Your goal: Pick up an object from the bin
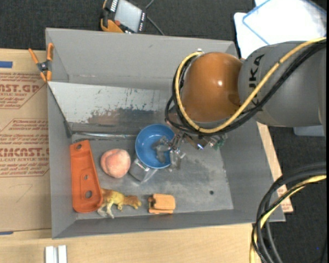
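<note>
My gripper [171, 151] hangs low at the right rim of a round blue bowl [152, 144], which lies in the middle of the bin floor. A small clear plastic cup [141, 172] lies on its side against the bowl's lower left edge. Just left of the cup rests a pink-orange peach [115, 163]. Whether the gripper touches the bowl's rim I cannot tell.
A long flat orange piece with holes [83, 176] lies along the left wall. A yellow toy animal [118, 201] and a small orange block [161, 203] sit near the front wall. The arm's orange dome and cables fill the space over the bin's right half.
</note>
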Action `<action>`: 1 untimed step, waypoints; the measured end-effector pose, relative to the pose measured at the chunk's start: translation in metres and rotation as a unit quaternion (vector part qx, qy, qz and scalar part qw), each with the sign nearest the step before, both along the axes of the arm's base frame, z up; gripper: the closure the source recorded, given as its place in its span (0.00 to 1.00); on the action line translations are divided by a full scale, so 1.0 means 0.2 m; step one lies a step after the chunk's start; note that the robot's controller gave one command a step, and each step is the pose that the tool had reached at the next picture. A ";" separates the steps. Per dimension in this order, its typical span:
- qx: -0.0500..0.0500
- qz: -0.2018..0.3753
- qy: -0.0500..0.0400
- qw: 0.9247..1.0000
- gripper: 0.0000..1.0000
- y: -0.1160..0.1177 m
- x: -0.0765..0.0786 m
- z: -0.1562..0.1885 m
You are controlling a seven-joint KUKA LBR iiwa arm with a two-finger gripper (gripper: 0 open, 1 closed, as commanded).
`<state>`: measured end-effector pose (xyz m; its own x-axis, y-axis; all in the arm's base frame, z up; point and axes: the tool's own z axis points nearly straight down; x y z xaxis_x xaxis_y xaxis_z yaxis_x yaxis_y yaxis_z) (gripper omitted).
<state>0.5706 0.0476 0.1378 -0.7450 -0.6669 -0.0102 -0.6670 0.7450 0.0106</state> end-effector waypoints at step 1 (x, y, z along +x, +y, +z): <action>0.002 -0.177 -0.001 0.984 1.00 0.12 0.04 -0.09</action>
